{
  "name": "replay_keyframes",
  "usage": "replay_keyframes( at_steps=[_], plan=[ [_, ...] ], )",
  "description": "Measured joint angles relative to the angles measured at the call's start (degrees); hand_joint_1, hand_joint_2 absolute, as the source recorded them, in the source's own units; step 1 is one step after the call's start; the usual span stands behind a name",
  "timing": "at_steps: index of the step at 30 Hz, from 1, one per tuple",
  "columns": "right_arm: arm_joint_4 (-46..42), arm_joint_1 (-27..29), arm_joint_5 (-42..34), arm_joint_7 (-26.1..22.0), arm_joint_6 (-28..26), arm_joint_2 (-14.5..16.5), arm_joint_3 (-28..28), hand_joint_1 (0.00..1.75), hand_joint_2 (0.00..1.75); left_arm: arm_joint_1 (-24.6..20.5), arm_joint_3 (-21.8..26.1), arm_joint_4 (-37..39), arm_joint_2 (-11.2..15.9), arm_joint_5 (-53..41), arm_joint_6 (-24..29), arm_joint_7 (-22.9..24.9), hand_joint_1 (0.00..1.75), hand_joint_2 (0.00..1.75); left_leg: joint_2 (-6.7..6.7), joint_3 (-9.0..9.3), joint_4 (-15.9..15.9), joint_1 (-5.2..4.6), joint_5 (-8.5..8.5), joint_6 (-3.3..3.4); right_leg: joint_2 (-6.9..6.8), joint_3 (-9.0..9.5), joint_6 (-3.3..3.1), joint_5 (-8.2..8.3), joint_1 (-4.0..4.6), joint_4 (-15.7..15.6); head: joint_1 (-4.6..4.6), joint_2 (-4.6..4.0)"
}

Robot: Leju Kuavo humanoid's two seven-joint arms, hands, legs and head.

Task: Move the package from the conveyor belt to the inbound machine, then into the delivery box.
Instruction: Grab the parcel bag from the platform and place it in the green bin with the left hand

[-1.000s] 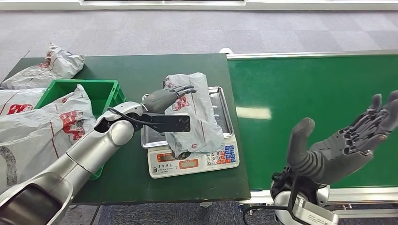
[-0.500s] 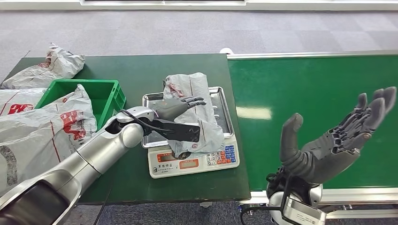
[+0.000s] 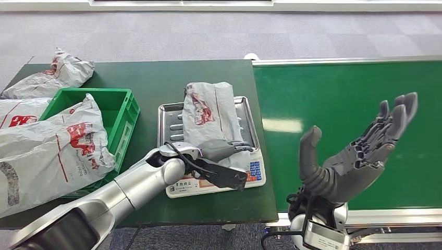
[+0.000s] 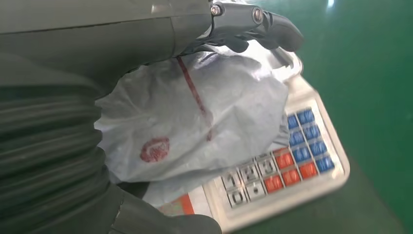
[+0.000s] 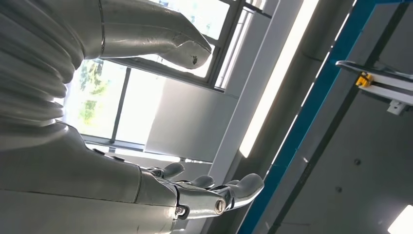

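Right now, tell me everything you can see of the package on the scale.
The package is a crumpled grey plastic mailer bag with red printing. It lies flat along the weighing scale's steel tray, its far end overhanging the tray's back edge and its near end spilling toward the keypad. The left hand rests on its near end.

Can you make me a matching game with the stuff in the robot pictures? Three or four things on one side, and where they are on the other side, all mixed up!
Things:
1. grey package
2. green bin
3. right hand
4. left hand

Places:
A. raised, palm up, over the green conveyor belt
B. lying on the scale tray
C. at the near end of the package, by the scale keys
D. on the table, left of the scale

Pairs: 1-B, 2-D, 3-A, 4-C
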Motion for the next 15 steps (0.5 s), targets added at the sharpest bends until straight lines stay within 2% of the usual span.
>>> replay_keyframes(
  at_steps=[13, 14, 15],
  plan=[
    [0.0, -0.3, 1.1, 1.5, 0.0, 0.0, 1.0, 0.0, 1.75, 0.2, -3.5, 7.1, -2.6, 0.4, 2.5, -0.9, 0.0, 1.75, 0.0, 0.02, 0.0, 0.0, 0.0, 0.0, -0.01, 0.04, 0.0, 0.0, -0.01, 0.0, 0.0, 0.0],
    [0.0, -0.3, 1.1, 1.5, 0.0, 0.0, 1.0, 0.0, 1.75, 0.2, -3.6, 7.3, -2.7, 0.3, 2.6, -0.9, 0.08, 1.75, 0.0, 0.02, 0.0, 0.0, 0.0, 0.0, -0.01, 0.05, 0.0, 0.0, -0.02, 0.0, 0.0, 0.0],
    [0.0, -0.3, 1.1, 1.5, 0.0, 0.0, 1.0, 0.0, 1.75, 0.2, -3.6, 7.6, -2.8, 0.3, 2.6, -0.9, 0.49, 1.75, 0.0, 0.03, 0.0, 0.0, 0.0, 0.0, -0.01, 0.05, 0.0, 0.0, -0.01, 0.0, 0.0, 0.0]
  ],
)
